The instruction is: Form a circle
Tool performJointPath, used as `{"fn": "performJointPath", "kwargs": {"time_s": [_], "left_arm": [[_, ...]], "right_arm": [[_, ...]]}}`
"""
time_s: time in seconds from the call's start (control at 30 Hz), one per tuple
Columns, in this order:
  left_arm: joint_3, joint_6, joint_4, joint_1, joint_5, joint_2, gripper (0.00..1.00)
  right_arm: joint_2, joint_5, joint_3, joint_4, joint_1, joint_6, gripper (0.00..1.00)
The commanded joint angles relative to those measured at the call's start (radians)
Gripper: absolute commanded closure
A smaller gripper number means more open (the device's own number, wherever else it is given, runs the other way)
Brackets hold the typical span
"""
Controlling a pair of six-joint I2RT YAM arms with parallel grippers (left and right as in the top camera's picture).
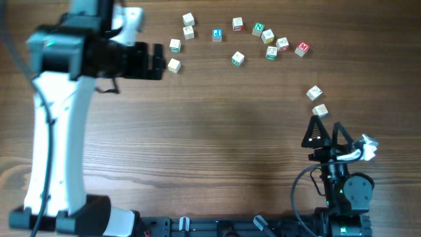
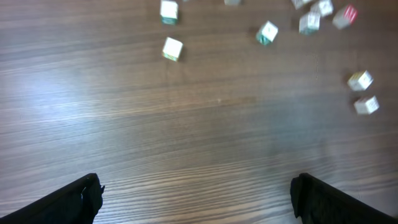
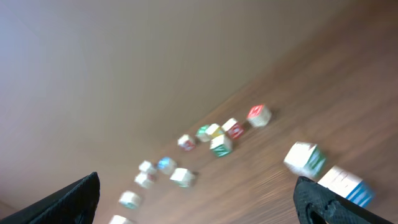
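The circle is a loose arc of small pale letter cubes along the far side of the table, running from a cube on the left, over a blue-lettered one, to a red-lettered one. One cube lies inside the arc. Two more cubes lie apart at the right. My left gripper is open just left of the leftmost cube, holding nothing; that cube lies far ahead of the gripper in the left wrist view. My right gripper stands open and empty below the two right cubes.
The brown wooden table carries nothing else. The left arm's white body spans the left side. The right arm's base and cables sit at the near right edge.
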Motion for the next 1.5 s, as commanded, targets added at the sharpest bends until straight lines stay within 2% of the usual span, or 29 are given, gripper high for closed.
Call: {"fn": "performJointPath", "kwargs": {"time_s": [0.0, 0.17, 0.37, 0.5, 0.73, 0.93, 1.03, 1.2, 1.33, 1.47], "left_arm": [[-0.01, 0.009, -0.017, 0.047, 0.046, -0.062, 0.0], [-0.095, 0.008, 0.004, 0.106, 0.121, -0.157, 0.0], [-0.373, 0.009, 0.126, 0.305, 0.116, -0.453, 0.0], [-0.48, 0.009, 0.132, 0.404, 0.117, -0.564, 0.0], [-0.5, 0.009, 0.041, 0.436, 0.038, -0.602, 0.0], [-0.501, 0.008, -0.011, 0.436, -0.052, -0.608, 0.0], [-0.501, 0.008, -0.039, 0.436, -0.058, -0.609, 0.0], [-0.501, -0.014, -0.107, 0.436, -0.127, -0.609, 0.0], [-0.501, -0.014, -0.108, 0.436, -0.127, -0.609, 0.0], [-0.501, -0.014, -0.108, 0.436, -0.127, -0.609, 0.0]], "right_arm": [[-0.004, -0.003, -0.001, 0.003, -0.004, 0.294, 0.0], [-0.004, -0.077, -0.001, 0.009, -0.004, 0.371, 0.0], [-0.003, -0.217, 0.003, 0.03, -0.004, 0.243, 0.0], [0.031, -0.246, 0.039, 0.028, -0.004, 0.203, 0.0], [0.335, -0.351, 0.263, -0.043, -0.004, 0.069, 0.0], [0.713, -0.428, 0.575, -0.255, -0.002, -0.087, 0.0], [0.844, -0.45, 0.668, -0.299, -0.002, -0.106, 0.0], [0.99, -0.481, 0.729, -0.257, -0.002, -0.091, 0.01], [1.062, -0.467, 0.728, -0.236, -0.002, 0.053, 0.0], [1.1, -0.631, 0.729, -0.088, -0.002, -0.013, 0.0]]}}
